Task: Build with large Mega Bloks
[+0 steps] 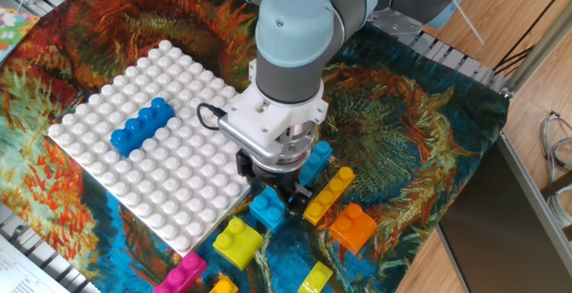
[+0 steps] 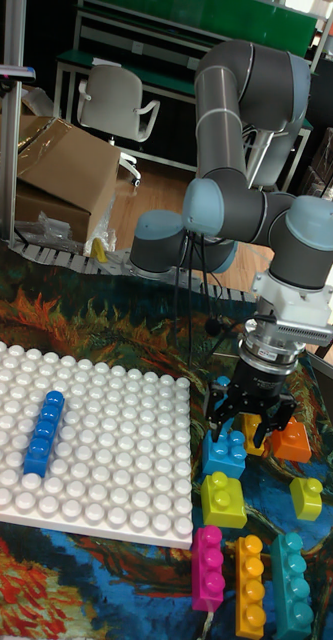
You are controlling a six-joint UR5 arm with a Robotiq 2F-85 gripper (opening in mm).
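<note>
Blue brick (image 2: pixel 224 452) between spread fingers (image 2: pixel 216 429)

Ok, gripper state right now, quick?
Gripper: open, fingers spread above the light blue block on the cloth, holding nothing.

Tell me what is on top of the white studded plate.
One dark blue brick sits on the white studded plate, pressed on near its left side. The arm covers the plate's right corner in the fixed view; the tall view shows only bare studs there.
</note>
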